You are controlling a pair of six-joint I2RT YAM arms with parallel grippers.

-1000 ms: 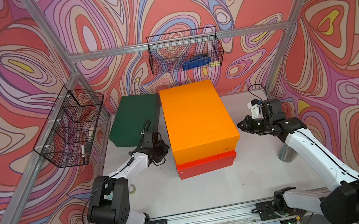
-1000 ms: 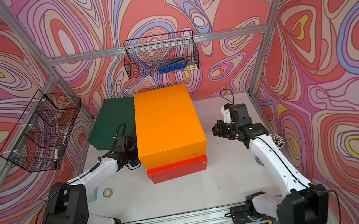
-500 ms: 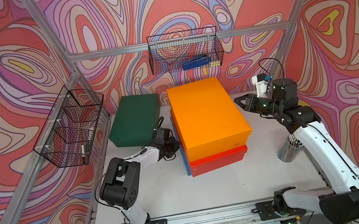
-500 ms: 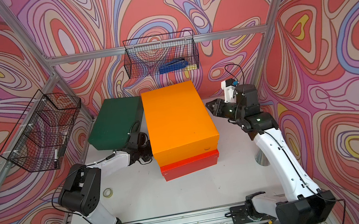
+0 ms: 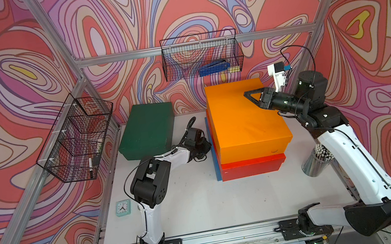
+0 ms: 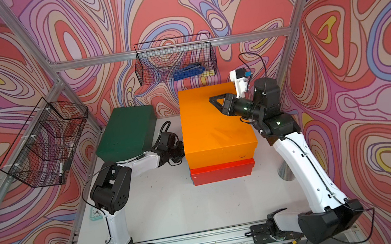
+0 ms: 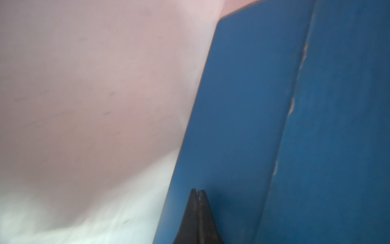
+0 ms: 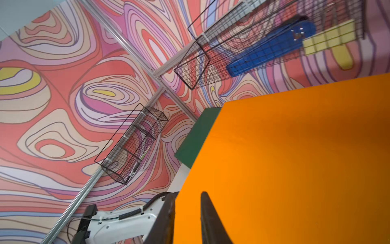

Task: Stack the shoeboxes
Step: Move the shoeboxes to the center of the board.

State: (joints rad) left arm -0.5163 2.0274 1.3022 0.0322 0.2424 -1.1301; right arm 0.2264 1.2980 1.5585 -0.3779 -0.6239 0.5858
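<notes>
Top views: black wire wall basket point(image 5: 179, 59) holds blue plastic tool point(image 5: 212, 68); left gripper point(image 7: 198, 191) clenched, right gripper point(image 8: 188, 194) released over orange cardboard shoebox point(image 5: 243, 125).

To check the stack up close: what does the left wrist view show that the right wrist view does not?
Only left wrist: the blue shoebox, with the shut left claw at its side. Only right wrist: the orange shoebox, the green shoebox, the side basket, the back basket, and the right claw, its jaws apart. Shared: no shoebox; each shows its own claw.

Both top views high, facing down over whole table point(image 5: 202, 206), wrist views close-up
</notes>
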